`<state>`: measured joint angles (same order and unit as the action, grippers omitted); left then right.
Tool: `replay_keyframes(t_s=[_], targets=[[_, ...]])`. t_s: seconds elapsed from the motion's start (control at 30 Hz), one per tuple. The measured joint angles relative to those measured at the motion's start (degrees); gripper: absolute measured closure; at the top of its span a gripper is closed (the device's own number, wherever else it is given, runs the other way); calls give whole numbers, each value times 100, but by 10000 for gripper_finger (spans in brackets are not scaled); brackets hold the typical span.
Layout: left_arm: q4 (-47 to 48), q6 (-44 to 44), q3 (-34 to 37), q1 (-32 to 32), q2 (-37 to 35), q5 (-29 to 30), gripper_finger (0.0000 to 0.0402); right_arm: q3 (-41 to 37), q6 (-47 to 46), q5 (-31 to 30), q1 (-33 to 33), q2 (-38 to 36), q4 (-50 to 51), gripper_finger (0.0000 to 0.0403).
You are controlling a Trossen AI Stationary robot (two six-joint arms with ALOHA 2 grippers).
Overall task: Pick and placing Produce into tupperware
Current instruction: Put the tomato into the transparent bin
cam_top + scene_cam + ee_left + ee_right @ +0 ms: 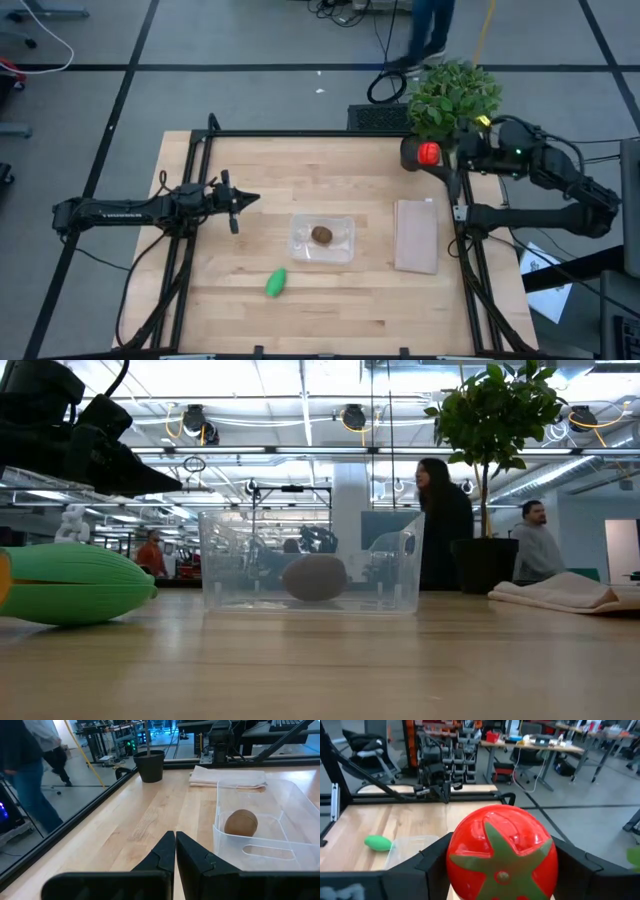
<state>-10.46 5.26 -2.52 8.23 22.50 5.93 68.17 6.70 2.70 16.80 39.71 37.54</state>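
You have three produce pieces: one kiwi [321, 235] in the tupperware [343, 250] at centre, one green piece [276, 283] lower left of it, one tomato [429, 153] clamped in your right gripper [428, 154], upper right beside the plant [455, 98]. One cloth [416, 236] lies right of the container. Your left gripper [244, 200] hangs closed, empty, at centre-left.

Non-task items on the wooden surface [330, 310].
Potted plant [452, 97] at 1 o'clock, at the far edge; folded whitish cloth [417, 235] at 3 o'clock, lying flat. People [445, 520] stand beyond.
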Motion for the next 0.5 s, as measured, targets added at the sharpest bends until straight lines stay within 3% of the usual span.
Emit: replay_keyframes(t_s=[0.5], targets=[[0,0,0,0,0,1,382,-2160,-447,15,0,-1876,-1351,158]])
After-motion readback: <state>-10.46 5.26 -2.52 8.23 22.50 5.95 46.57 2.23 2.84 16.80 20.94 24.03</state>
